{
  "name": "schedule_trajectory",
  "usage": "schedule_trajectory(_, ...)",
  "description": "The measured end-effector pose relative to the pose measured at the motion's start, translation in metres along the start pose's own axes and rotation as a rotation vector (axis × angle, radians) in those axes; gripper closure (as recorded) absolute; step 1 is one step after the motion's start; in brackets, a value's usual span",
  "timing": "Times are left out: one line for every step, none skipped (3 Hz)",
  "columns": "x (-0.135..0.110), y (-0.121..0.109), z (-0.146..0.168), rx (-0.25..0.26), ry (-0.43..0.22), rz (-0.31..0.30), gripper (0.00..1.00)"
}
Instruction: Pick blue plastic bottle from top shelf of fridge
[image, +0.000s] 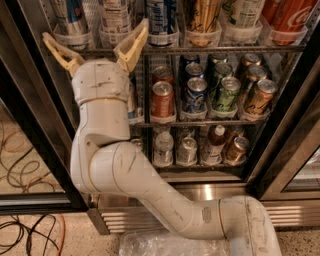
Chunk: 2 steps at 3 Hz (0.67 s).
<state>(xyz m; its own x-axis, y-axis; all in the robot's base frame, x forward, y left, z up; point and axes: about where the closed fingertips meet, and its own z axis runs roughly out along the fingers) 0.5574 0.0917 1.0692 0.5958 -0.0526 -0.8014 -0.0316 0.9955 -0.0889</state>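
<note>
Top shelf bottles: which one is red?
The far-right bottle, the only red one, with white lettering; the open end effector is at the top shelf's left end.

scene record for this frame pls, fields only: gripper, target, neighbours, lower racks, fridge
gripper: gripper open, fingers spread wide, at the front edge of the top shelf
target: blue plastic bottle, in a clear cup holder, seen between the two fingers, not gripped
neighbours: dark blue-and-red bottle on its image-left, blue-and-white patterned bottle on its image-right
lower racks: cans and small bottles
fridge: fridge with black frames and a steel louvred base
</note>
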Motion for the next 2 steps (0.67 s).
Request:
schedule_trajectory(0.0056,0.0049,0.0114,0.039,0.013,0.027,0.0)
schedule_trajectory(0.0097,-0.0013,0.0202,0.112,0.017,0.062,0.0)
